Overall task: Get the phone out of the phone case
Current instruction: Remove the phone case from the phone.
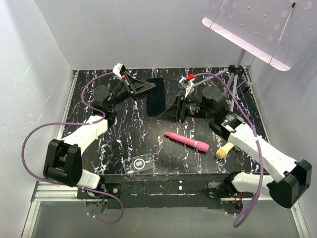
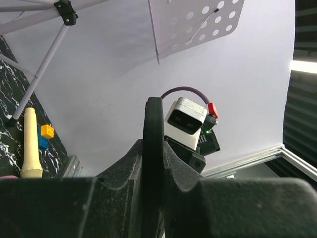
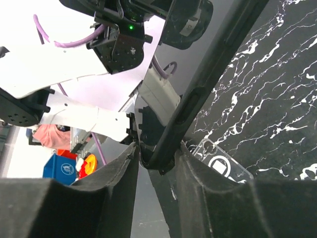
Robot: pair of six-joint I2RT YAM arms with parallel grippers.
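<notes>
A black phone (image 1: 155, 96) is held off the marbled table by my left gripper. My left gripper (image 1: 150, 87) is shut on its far left edge; in the left wrist view the phone's thin edge (image 2: 153, 134) stands upright between the fingers of the left gripper (image 2: 153, 166). My right gripper (image 1: 170, 111) is closing on its near right corner; in the right wrist view the phone (image 3: 208, 74) runs diagonally out of the jaws of the right gripper (image 3: 157, 158). The clear phone case (image 1: 139, 164) with its white ring mark lies empty and flat near the front edge, also in the right wrist view (image 3: 221, 167).
A pink cylinder (image 1: 186, 141) and a cream handle-like object (image 1: 224, 150) lie at the right front. Small yellow and blue bricks (image 2: 46, 135) sit beside the cream object. A perforated white panel (image 1: 257, 25) on a tripod (image 1: 237, 74) stands at the back right. White walls surround the table.
</notes>
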